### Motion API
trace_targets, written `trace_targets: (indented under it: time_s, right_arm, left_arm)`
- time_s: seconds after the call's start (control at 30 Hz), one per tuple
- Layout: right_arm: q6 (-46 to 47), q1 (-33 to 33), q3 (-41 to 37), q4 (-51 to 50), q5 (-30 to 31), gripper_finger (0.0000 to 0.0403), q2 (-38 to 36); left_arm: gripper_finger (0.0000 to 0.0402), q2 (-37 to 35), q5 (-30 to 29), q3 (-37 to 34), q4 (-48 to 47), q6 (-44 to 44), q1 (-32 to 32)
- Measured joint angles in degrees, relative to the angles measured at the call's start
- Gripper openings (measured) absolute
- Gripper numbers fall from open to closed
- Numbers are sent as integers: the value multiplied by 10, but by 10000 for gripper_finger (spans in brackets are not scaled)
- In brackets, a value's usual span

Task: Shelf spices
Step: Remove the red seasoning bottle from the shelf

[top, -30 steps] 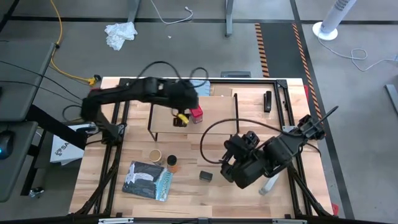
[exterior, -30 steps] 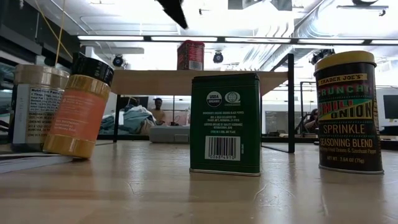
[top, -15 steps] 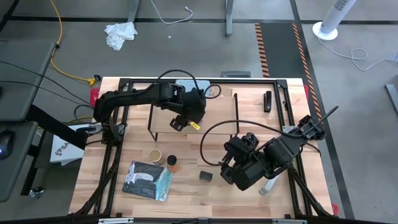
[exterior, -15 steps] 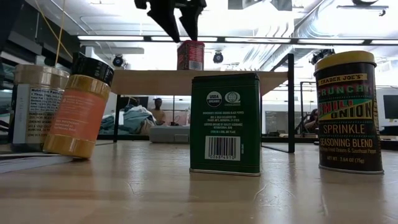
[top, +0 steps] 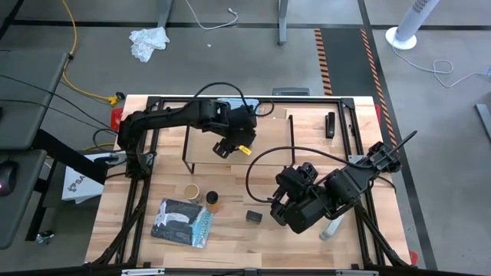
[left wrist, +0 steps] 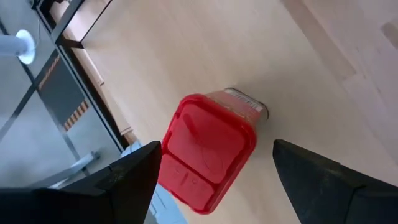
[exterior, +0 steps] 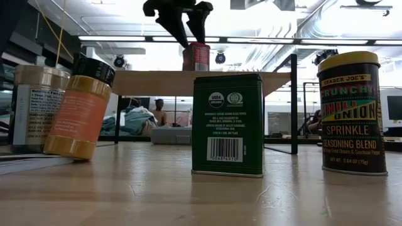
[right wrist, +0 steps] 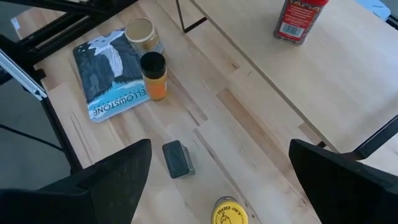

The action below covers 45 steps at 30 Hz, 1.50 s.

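Note:
The red square tin (left wrist: 208, 149) stands upright on the shelf (top: 268, 130), on its light plank top (exterior: 157, 81). My left gripper (exterior: 187, 28) is open and reaches down over the tin, one finger on each side of its lid. On the table in front lie the amber jar with black cap (right wrist: 153, 74), the tan cylinder (right wrist: 140, 34), the small black tin (right wrist: 177, 158) and the yellow jar (right wrist: 227, 213). My right gripper (right wrist: 221, 186) hovers open above the table's near right part, over these things. My left gripper comes at the red tin from above, slanting down, with its fingers on either side of the lid (left wrist: 186, 134). One finger (left wrist: 134, 171) stands very close to the lid's edge. Whether it touches the tin I cannot tell.
A flat blue-grey case (top: 182, 222) lies at the near left, beside the amber jar (top: 212, 202) and the tan cylinder (top: 191, 190). A small dark bar (top: 330, 125) lies at the far right. Black frame rails run along the table's edges.
My left gripper has moved over the shelf toward the red tin and come down, rolling about its own axis. Its open fingers, first off to one side of the tin, now stand on either side of the lid. My right arm has kept still.

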Motion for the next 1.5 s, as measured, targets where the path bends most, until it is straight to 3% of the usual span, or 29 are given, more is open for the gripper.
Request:
trace_targets:
  time_s: [0.33,0.77,1.33,1.5]
  right_arm:
    - [-15,0,0,22,-1,376,0]
    - [-34,0,0,61,-6,376,0]
    - [-39,-11,0,62,1,376,0]
    - [-13,-24,-1,47,45,376,0]
  left_arm:
    - [307,0,-3,-3,4,-4,27]
    - [307,39,42,-3,4,0,64]
    - [307,32,43,-4,-46,-84,6]
    - [307,11,20,-4,-95,-136,-4]
